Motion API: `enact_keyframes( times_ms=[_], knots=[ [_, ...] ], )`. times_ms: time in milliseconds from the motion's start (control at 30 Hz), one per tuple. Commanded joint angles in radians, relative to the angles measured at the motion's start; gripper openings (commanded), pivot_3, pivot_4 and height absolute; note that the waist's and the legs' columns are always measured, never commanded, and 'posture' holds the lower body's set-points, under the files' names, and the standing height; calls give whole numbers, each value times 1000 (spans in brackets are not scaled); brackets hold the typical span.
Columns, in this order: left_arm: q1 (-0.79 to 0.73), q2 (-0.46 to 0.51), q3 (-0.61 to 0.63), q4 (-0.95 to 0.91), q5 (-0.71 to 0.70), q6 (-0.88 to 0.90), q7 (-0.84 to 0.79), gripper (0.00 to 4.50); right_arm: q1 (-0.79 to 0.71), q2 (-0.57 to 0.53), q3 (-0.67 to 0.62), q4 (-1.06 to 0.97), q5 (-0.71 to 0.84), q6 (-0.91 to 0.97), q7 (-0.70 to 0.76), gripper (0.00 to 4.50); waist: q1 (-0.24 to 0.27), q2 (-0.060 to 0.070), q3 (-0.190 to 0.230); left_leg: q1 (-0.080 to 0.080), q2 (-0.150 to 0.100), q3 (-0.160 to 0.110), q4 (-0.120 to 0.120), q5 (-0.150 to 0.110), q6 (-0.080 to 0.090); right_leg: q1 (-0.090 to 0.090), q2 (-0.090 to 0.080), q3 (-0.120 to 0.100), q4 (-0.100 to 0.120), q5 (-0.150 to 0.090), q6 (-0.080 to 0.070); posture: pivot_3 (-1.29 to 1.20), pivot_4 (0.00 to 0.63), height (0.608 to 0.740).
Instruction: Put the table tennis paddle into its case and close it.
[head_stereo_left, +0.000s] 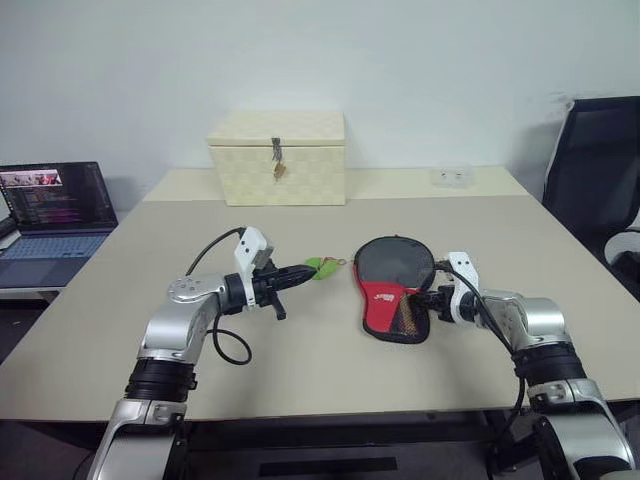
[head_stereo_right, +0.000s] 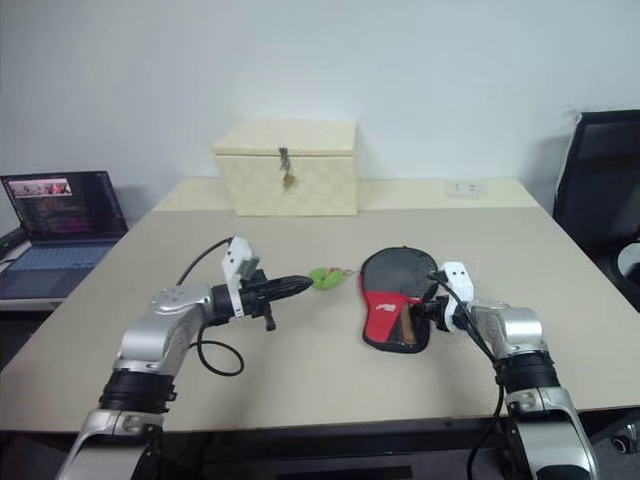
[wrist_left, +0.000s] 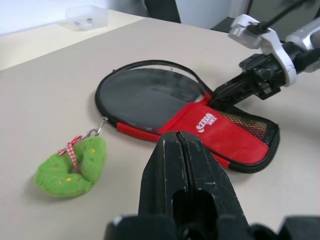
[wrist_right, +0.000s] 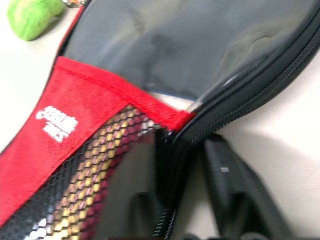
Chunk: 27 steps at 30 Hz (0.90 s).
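The case (head_stereo_left: 394, 288) lies flat — round end toward the far side, narrow end (red panel, mesh) near. Right gripper (head_stereo_left: 430, 301) pinches its zipper edge there; left gripper (head_stereo_left: 300, 271), fingers together, holds nothing beside the green tag (head_stereo_left: 322, 267).

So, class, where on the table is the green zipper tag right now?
In the left eye view, the green zipper tag lies on the table near its middle, between the left gripper and the case.

Case (head_stereo_left: 394, 288) lying flat on worktop (head_stereo_left: 300, 330), right hand (head_stereo_left: 428, 300) pinching its edge. Left hand (head_stereo_left: 300, 271) hovering with fingers together, green tag (head_stereo_left: 322, 267) just past its tips.
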Motion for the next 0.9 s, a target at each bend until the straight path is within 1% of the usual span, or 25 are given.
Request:
enact_keyframes(
  times_ms=[33,200,400,533,733,900],
  knots=[
    [45,54,23,-106,-79,49,-74,0,-28,34,20,11,18,21,44,56,-9,0,0,1,0,0,0,0,0,0,0,1,1,0,0,0,150,740],
    [167,155,35,-243,-187,159,-171,0,-16,63,37,-121,60,107,80,22,-23,0,0,2,2,-1,-2,0,0,-1,0,2,3,-1,-2,0,150,740],
    [267,235,39,-339,-242,210,-200,0,65,104,49,-353,113,250,54,22,-19,0,0,1,3,-3,-3,0,0,-2,0,0,3,-3,-5,0,150,740],
    [300,254,40,-378,-271,232,-199,0,121,118,39,-474,144,326,24,22,-14,0,0,1,1,-4,-3,0,0,-1,0,-1,3,-3,-4,0,150,740],
    [313,262,34,-397,-288,241,-191,0,214,90,12,-639,196,441,-1,22,-7,0,0,0,1,-4,-3,0,0,-1,0,-1,2,-3,-4,0,150,740],
    [308,261,28,-392,-285,240,-192,0,265,68,-1,-698,209,471,-18,22,-7,0,0,0,1,-3,-3,0,0,-1,0,-2,1,-4,-4,0,150,740]
  ],
)
